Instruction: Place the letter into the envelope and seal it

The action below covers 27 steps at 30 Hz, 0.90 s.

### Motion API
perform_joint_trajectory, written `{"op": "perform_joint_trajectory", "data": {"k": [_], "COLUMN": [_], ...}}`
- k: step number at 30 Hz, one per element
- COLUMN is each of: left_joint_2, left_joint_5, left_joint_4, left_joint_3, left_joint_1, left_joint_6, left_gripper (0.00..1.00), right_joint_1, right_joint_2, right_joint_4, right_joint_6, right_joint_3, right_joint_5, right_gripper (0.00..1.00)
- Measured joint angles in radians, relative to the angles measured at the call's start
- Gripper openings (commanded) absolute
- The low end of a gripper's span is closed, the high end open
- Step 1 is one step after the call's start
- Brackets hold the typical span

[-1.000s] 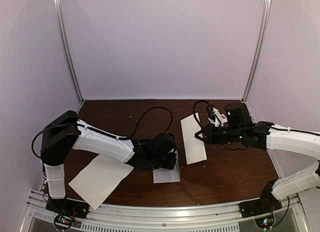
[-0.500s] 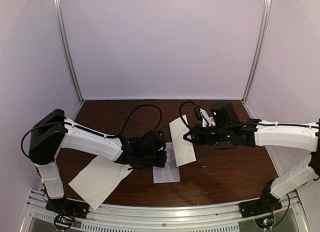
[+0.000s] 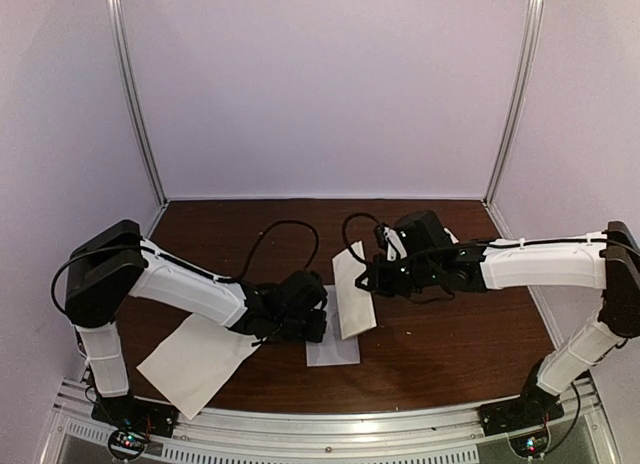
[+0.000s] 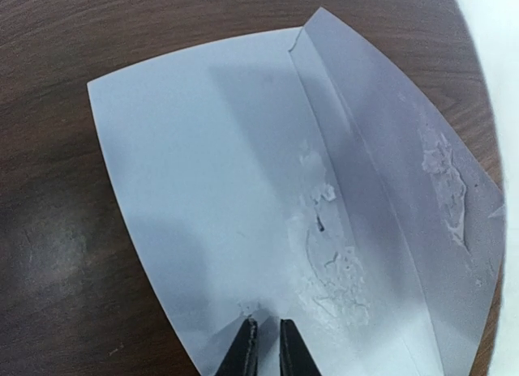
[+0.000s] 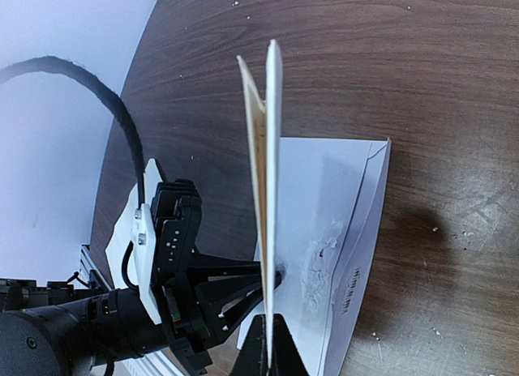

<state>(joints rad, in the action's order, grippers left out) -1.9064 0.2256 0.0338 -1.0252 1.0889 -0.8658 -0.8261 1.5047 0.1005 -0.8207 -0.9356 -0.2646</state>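
Note:
The pale envelope (image 3: 335, 352) lies on the table near the front middle, its flap (image 4: 389, 165) open and marked with torn glue patches. It also shows in the left wrist view (image 4: 195, 165) and the right wrist view (image 5: 349, 190). My left gripper (image 3: 316, 322) has its tips (image 4: 268, 343) nearly closed, resting on the envelope's upper face. My right gripper (image 3: 374, 280) is shut on the folded white letter (image 3: 352, 289). It holds the letter edge-on (image 5: 270, 149) above the envelope, just right of the left gripper (image 5: 235, 283).
A large plain white sheet (image 3: 195, 359) lies at the front left, partly under the left arm. Black cables (image 3: 275, 234) loop over the table behind both wrists. Metal frame posts stand at the back corners.
My right gripper has carried the letter leftward from the right middle to above the envelope. My left gripper has shifted a little left along the envelope.

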Motion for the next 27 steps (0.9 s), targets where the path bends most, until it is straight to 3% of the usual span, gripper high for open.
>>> {"op": "perform_joint_trajectory", "data": {"k": [14,27], "left_joint_2": [-0.002,-0.002], "left_joint_5": [-0.003,-0.004], "left_joint_4": [-0.045,-0.073], "left_joint_3": [0.019,0.034], "left_joint_1": [-0.008,-0.012], "left_joint_6": [-0.004,-0.023], "left_gripper": [0.09,0.09], "right_joint_1": [-0.039,-0.027], "right_joint_2": [0.145,0.17], "right_joint_4": [0.0,0.111], "right_joint_6": [-0.025,-0.011], "right_joint_3": [-0.063,-0.079], "right_joint_5": [0.019,0.128], "right_gripper": [0.0,0.0]}}
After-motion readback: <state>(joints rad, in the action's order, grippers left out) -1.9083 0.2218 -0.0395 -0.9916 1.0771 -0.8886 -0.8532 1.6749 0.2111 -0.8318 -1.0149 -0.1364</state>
